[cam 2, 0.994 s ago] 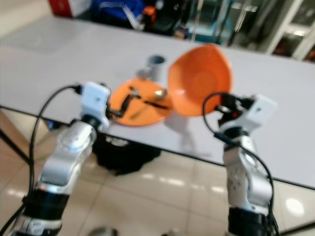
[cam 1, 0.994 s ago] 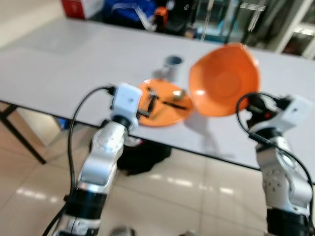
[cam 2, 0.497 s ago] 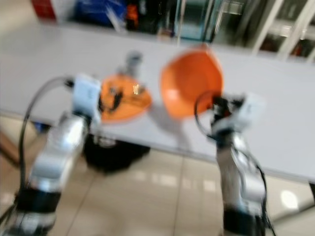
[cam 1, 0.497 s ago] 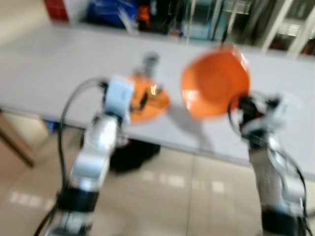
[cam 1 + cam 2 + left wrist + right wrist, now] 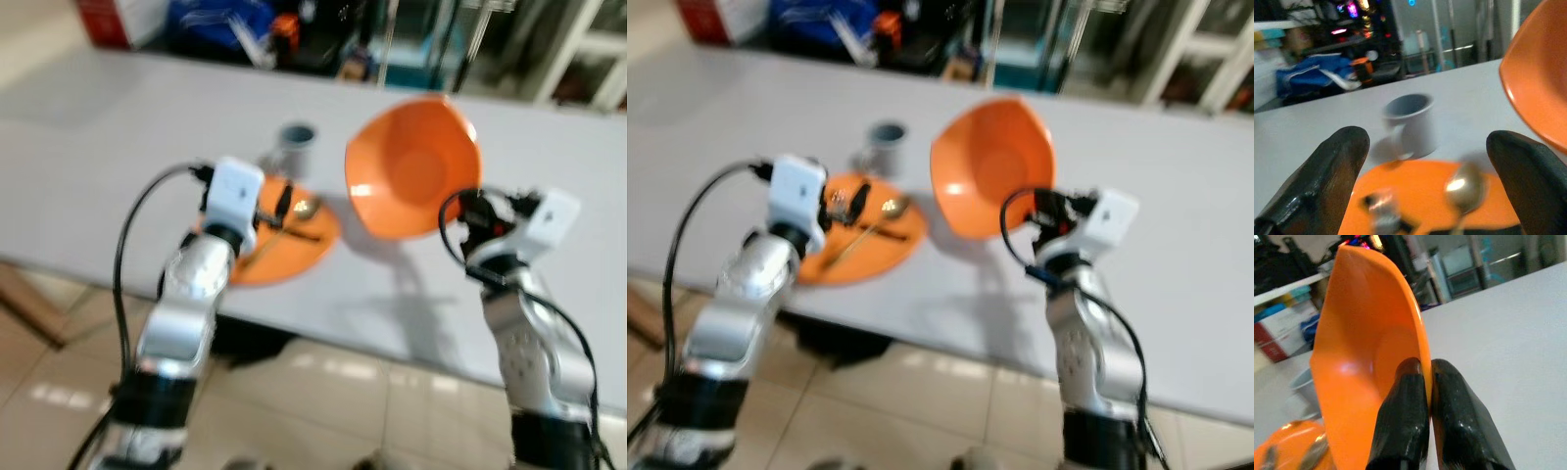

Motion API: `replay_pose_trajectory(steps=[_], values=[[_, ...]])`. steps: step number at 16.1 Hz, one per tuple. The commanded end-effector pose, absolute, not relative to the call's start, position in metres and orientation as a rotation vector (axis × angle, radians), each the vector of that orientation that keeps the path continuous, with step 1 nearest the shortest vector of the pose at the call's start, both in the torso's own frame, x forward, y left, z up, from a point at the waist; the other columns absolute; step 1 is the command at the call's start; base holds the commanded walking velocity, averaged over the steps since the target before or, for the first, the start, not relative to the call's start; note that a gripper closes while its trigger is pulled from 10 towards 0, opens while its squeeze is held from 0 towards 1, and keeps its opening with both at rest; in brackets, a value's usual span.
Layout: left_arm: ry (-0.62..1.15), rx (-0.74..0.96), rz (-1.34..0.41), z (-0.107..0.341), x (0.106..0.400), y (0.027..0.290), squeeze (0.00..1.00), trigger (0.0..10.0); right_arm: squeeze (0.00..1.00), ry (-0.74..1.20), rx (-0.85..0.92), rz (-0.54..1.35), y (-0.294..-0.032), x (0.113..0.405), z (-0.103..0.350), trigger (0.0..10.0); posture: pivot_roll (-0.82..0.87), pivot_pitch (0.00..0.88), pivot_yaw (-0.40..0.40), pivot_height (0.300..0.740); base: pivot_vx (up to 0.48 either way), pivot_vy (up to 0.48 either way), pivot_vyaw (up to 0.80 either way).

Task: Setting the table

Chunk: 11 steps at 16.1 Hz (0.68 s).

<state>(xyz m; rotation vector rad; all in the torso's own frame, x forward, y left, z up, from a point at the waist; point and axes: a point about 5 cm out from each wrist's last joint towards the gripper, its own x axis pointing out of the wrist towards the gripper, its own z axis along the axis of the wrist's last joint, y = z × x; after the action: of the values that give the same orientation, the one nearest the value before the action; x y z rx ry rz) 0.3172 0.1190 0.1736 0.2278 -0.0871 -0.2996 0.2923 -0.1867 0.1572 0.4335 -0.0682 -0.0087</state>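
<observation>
My right gripper (image 5: 468, 210) is shut on the rim of an orange bowl (image 5: 411, 181), which it holds tilted on edge above the grey table (image 5: 118, 127). In the right wrist view its fingers (image 5: 1405, 396) pinch the bowl (image 5: 1361, 362) wall. An orange plate (image 5: 284, 250) lies near the table's front edge with a spoon (image 5: 304, 208) and a dark-handled fork on it. My left gripper (image 5: 1425, 138) hangs open over the plate's near side, fingers (image 5: 1332, 176) wide apart. A grey cup (image 5: 297, 140) stands just behind the plate.
The table's front edge (image 5: 392, 338) runs right before my arms, with tiled floor (image 5: 323, 401) below. A dark object (image 5: 245, 338) sits under the table. A blue bag (image 5: 220, 20) and a red box (image 5: 108, 15) lie beyond the far edge.
The whole picture has shifted and sharpened, so the camera moved. Both arms hold much the same pose, and the right gripper still grips the bowl.
</observation>
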Motion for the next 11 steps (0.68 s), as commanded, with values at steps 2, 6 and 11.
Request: replay_pose_trajectory(steps=[2,6,11], values=[[-0.121,0.234,-0.317,0.181,0.314,0.122,0.0,10.0,0.0,-0.104,0.452,-0.009,-0.188,0.293,0.166,10.0,0.03,0.032,-0.024,0.74,0.161,0.0,0.0],[-0.154,0.277,-0.421,0.188,0.306,0.115,0.0,10.0,0.0,-0.077,0.557,-0.04,-0.191,0.305,0.166,10.0,0.03,0.028,-0.026,0.74,0.0,0.0,0.0],[-0.131,0.341,-0.469,0.192,0.3,0.125,0.0,10.0,0.0,0.187,0.834,-0.07,-0.185,0.352,0.144,10.0,0.06,0.063,-0.033,0.74,0.0,0.0,0.0]])
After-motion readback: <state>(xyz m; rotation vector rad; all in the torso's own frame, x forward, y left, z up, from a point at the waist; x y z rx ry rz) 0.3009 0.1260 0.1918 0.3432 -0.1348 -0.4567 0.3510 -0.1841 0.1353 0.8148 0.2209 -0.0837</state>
